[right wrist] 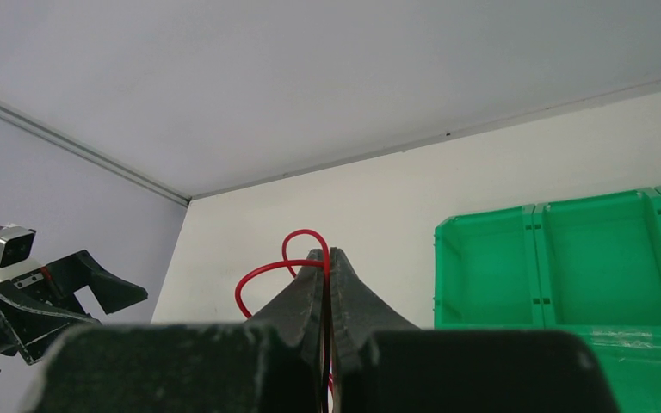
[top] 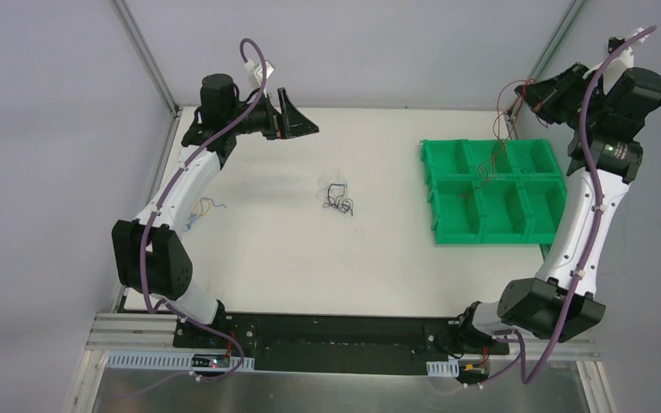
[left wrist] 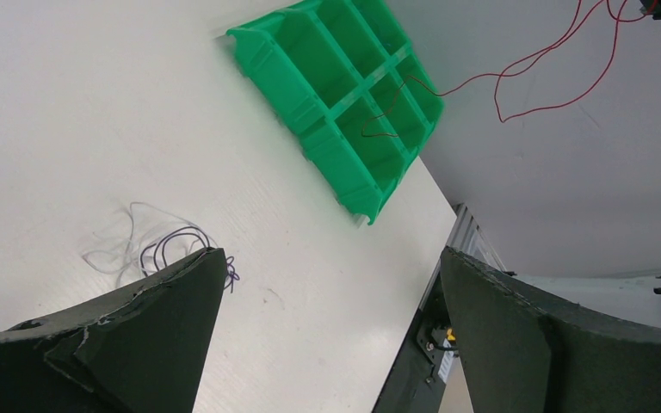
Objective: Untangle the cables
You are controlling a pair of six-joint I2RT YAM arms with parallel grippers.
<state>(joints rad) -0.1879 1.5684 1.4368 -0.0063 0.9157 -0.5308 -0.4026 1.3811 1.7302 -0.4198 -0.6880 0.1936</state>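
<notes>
My right gripper [right wrist: 329,254] is shut on a red cable [right wrist: 262,274] that loops out past its fingertips. Seen from above, this gripper [top: 538,93] is raised at the back right. The red cable [top: 501,110] hangs from it down into the green bin [top: 491,237]. A small white and black-purple bundle of cables [top: 337,196] lies mid-table, and it also shows beside the left finger in the left wrist view [left wrist: 163,245]. A blue and yellow bundle [top: 204,208] lies by the left arm. My left gripper [top: 297,116] hangs open and empty at the back left, away from both bundles.
The green bin [left wrist: 267,60] has several compartments and stands on the right of the white table. Grey walls and metal frame posts close in the back and sides. The left gripper [right wrist: 77,284] shows at the far left of the right wrist view.
</notes>
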